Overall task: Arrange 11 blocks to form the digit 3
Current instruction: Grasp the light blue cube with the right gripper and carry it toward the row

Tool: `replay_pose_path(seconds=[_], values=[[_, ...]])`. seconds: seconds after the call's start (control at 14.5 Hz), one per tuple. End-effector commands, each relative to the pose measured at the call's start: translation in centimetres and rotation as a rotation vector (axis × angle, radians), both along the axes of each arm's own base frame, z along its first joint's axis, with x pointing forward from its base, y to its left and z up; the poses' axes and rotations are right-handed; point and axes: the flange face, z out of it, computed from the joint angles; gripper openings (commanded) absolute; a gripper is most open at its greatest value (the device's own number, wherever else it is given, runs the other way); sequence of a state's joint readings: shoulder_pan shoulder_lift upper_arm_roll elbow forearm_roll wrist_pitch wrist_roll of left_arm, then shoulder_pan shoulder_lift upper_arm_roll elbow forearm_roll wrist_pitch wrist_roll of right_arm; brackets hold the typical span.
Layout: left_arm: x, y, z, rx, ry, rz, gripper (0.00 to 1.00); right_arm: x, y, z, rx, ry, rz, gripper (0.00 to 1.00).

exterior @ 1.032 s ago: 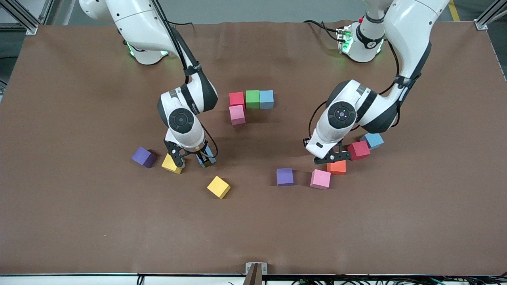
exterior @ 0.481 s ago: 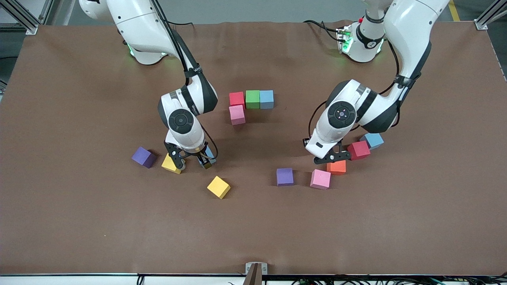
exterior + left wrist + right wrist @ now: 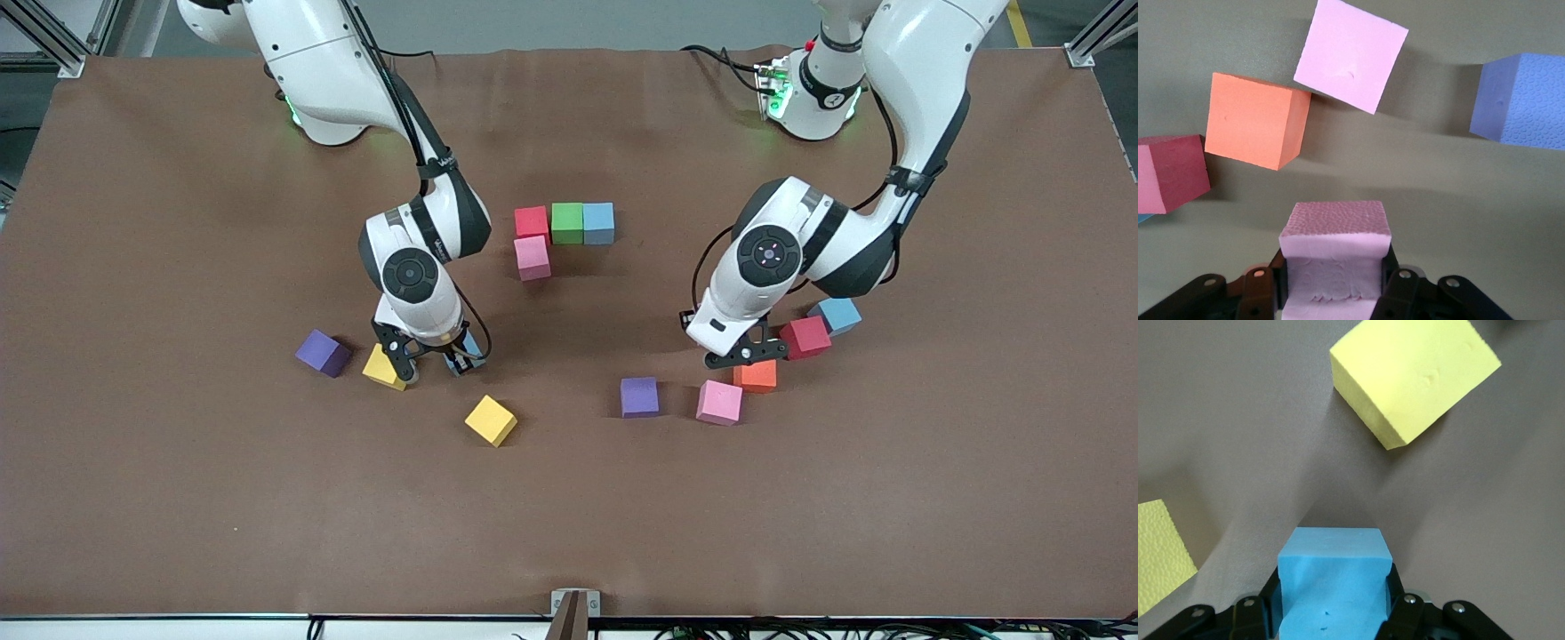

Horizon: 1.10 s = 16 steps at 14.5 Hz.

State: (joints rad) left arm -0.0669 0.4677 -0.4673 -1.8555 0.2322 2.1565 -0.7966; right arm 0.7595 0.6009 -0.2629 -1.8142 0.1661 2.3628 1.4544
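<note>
On the brown table (image 3: 178, 498) sits the started digit 3 (image 3: 564, 233) – red, green and blue cubes in a row, a pink one touching the red at six o'clock. The left gripper (image 3: 1331, 283) squeezes a pink block (image 3: 1333, 250). The right gripper (image 3: 1333, 603) pinches a blue block (image 3: 1333, 577) – yellow block (image 3: 384, 367) just beside. No writing can be read.

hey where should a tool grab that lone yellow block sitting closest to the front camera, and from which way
Best from straight above, closing on two opposite flat side faces of the yellow block. It sits turned at an angle on the table, so the tool would likely need its wrist rotated to match those faces. Nothing touches it, leaving room for fingers on every side.
</note>
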Motion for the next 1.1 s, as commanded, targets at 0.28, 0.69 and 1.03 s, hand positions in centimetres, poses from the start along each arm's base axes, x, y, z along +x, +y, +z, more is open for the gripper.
replay_pose_path(seconds=[0.28, 0.69, 1.03], values=[[-0.2, 0.0, 1.5, 0.015, 0.024, 0.019, 0.46, -2.7, 5.1, 1.9, 0.08, 0.017, 0.579, 0.03], [-0.2, 0.0, 1.2, 0.015, 0.029, 0.016, 0.46, -6.6, 9.9, 2.7, 0.077, 0.01, 1.023, 0.03], [-0.4, -0.4, 1.2, 0.016, 0.029, 0.016, 0.46, -9.4, 11.5, 2.2, 0.051, 0.027, 1.12, 0.03]])
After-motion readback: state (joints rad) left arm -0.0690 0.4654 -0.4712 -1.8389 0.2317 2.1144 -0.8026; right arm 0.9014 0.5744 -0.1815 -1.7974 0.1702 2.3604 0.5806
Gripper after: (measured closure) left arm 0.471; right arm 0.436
